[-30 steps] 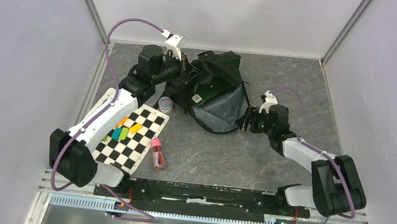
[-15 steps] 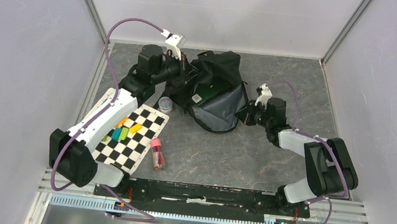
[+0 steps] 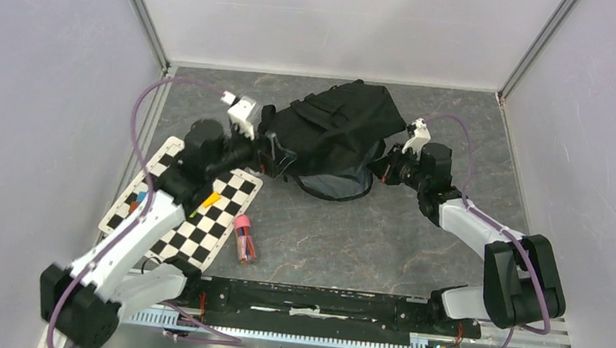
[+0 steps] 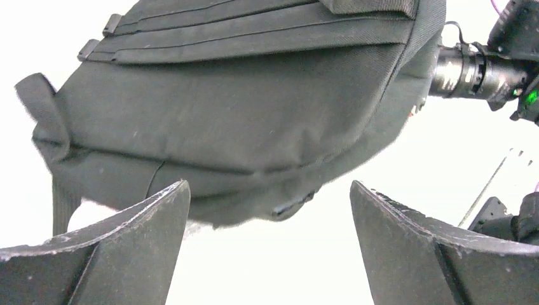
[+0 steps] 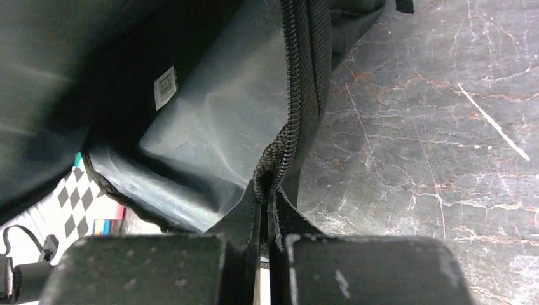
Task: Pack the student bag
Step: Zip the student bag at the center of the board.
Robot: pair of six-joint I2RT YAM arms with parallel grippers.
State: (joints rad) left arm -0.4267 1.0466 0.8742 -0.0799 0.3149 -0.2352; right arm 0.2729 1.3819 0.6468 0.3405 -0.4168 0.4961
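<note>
Step in hand, likely: keeping the mouth spread for loading. The student bag (image 3: 335, 125) lies by the table's (image 3: 419, 237) far edge, midway. Its long axis runs along that edge, grey-lined mouth facing the near edge. Your right gripper (image 5: 267, 197) is pinched tight on the zipper rim (image 5: 293, 95). Your left gripper (image 4: 268, 185) is spread wide, empty, beside the bag's left end. Next, you'd fetch an item with it.

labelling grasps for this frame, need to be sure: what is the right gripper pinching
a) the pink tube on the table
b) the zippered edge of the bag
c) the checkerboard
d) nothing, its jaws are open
b: in the right wrist view the right gripper is shut, with the zipper tape along the edge of the student bag caught between its two fingers.
</note>
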